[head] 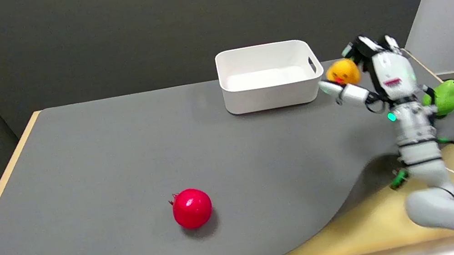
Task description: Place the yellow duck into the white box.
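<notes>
Your right hand (367, 71) grips the small yellow rubber duck (343, 72), lifted off the bench just right of the white plastic box (269, 92) near the far edge. Lifted so, it still looks too low to clear the box wall.

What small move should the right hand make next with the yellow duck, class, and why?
Probably lift it higher, then carry it left until it is over the white box. The right hand holds the yellow duck in the air just right of the box's handled wall, so the duck is not yet above the opening.
</notes>
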Controlling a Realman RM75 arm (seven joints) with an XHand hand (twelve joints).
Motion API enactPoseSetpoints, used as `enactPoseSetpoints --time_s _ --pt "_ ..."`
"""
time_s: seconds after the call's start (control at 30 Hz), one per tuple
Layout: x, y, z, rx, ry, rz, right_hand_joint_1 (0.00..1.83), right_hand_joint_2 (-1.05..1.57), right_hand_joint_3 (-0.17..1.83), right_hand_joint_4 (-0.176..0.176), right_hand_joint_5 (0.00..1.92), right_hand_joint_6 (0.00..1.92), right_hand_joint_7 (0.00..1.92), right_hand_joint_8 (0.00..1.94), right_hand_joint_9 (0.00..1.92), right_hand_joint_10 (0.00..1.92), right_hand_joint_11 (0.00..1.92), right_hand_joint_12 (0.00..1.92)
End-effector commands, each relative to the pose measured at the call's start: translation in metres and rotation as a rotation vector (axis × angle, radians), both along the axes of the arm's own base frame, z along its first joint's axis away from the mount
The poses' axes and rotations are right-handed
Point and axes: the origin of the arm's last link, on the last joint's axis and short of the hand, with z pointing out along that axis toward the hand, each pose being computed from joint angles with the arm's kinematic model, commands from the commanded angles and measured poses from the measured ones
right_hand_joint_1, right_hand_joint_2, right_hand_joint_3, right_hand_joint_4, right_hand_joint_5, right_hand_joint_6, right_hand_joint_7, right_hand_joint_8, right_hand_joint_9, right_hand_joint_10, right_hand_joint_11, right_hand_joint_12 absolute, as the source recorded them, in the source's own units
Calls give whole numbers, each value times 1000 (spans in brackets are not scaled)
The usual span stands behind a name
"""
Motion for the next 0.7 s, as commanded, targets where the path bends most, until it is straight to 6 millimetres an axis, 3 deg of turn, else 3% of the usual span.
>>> enactPoseSetpoints --time_s 0.03,0.47,0.57,0.67,0.7 --pt "78 -120 -89 102 -23 102 1165 1285 117 -176 503 1443 702 1776 732 1888 142 1921" --pt "160 -158 -121 120 86 187 1167 1277 129 -176 501 1452 710 1761 740 1880 161 1921" --pt "160 -169 -116 113 75 145 1170 1247 174 -176 514 1440 724 1740 746 1861 207 1920" --pt "144 -182 -104 88 31 65 1166 1172 320 -176 529 1441 744 1723 743 1871 204 1919" --pt "136 -187 -98 74 4 29 1168 1270 118 -176 519 1429 734 1720 745 1802 291 1887"
